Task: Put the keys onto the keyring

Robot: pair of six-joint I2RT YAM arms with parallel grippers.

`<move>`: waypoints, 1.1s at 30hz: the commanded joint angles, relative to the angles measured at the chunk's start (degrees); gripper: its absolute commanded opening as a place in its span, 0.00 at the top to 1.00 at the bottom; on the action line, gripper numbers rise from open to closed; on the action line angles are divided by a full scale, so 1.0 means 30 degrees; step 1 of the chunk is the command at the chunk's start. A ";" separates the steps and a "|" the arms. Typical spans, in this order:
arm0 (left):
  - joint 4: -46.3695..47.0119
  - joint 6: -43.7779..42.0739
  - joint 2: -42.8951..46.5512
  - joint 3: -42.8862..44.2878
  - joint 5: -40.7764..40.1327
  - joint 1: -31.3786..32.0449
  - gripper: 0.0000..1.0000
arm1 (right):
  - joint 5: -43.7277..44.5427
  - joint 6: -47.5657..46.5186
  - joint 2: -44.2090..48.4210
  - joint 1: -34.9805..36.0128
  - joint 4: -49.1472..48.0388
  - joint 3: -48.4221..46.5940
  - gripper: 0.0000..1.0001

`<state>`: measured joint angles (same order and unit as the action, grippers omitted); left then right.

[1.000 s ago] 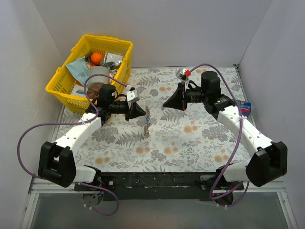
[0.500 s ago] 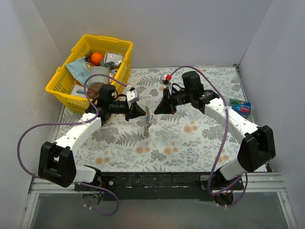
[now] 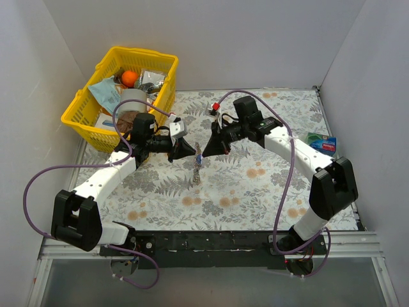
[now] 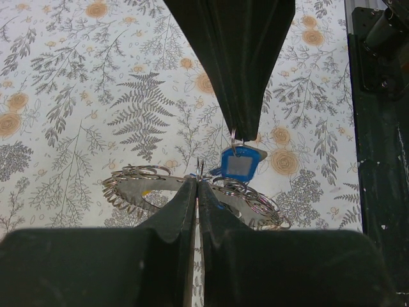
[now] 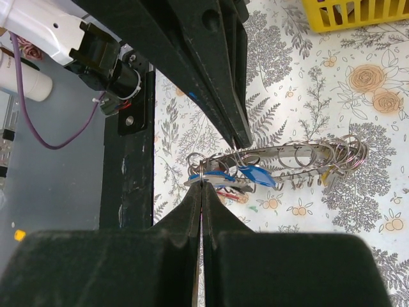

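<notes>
The keyring [image 3: 197, 165], a silvery band hung with many small rings, hangs above the floral table at centre. My left gripper [image 3: 190, 151] is shut on its upper edge from the left. In the left wrist view my shut gripper [image 4: 197, 183] pinches the keyring [image 4: 137, 185]. My right gripper [image 3: 207, 149] meets it from the right. In the right wrist view that shut gripper [image 5: 203, 183] pinches a small ring beside a blue-headed key [image 5: 257, 175] at the keyring [image 5: 297, 153]. The blue key [image 4: 238, 164] hangs under the right fingertips [image 4: 239, 128]. A red key head [image 5: 231, 196] peeks below.
A yellow basket [image 3: 121, 89] full of oddments stands at the back left; its corner shows in the right wrist view [image 5: 358, 13]. A small blue-green box [image 3: 321, 142] lies at the right edge. The black front rail [image 4: 377, 128] borders the table.
My right arm has swung left and its gripper has closed in on the hanging keyring, tip to tip with the left gripper. The left arm and keyring have stayed put.
</notes>
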<state>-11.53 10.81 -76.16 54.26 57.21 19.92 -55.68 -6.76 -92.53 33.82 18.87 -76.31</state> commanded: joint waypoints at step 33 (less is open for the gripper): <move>0.0504 -0.0439 0.1070 0.0224 0.1145 -0.0137 1.00 | 0.0660 -0.0763 -0.1236 0.0415 0.1179 -0.2101 0.99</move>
<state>-11.53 10.24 -76.16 54.24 58.54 19.92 -53.67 -8.40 -96.40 34.63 22.61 -79.42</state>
